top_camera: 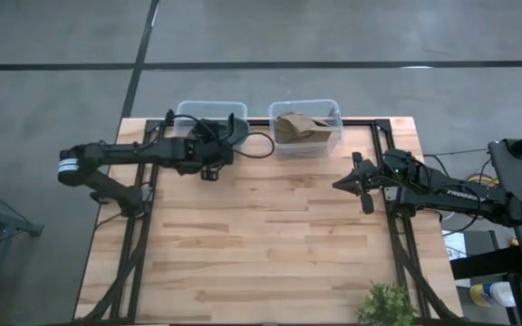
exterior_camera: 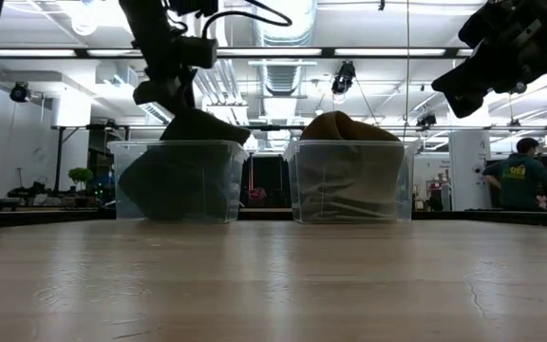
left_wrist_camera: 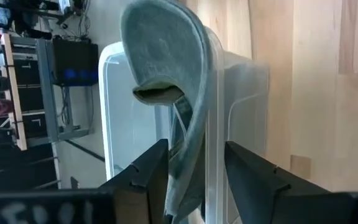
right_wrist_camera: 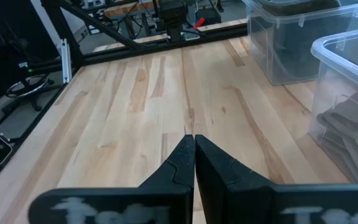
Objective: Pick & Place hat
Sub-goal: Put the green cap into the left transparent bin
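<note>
left gripper [top_camera: 214, 136] closing on dark hat [left_wrist_camera: 173, 81] over bin [top_camera: 188, 110] rim

A pale wooden worktop [top_camera: 261, 235] of jointed planks is showing a smooth, faintly shiny finish. Two clear, glossy plastic bins [top_camera: 208, 115] [top_camera: 305, 127] are sitting on it. A dark hat [left_wrist_camera: 173, 81] is looking like soft, matt felted cloth; the tan hat [top_camera: 297, 127] is looking like matt fabric.
</note>
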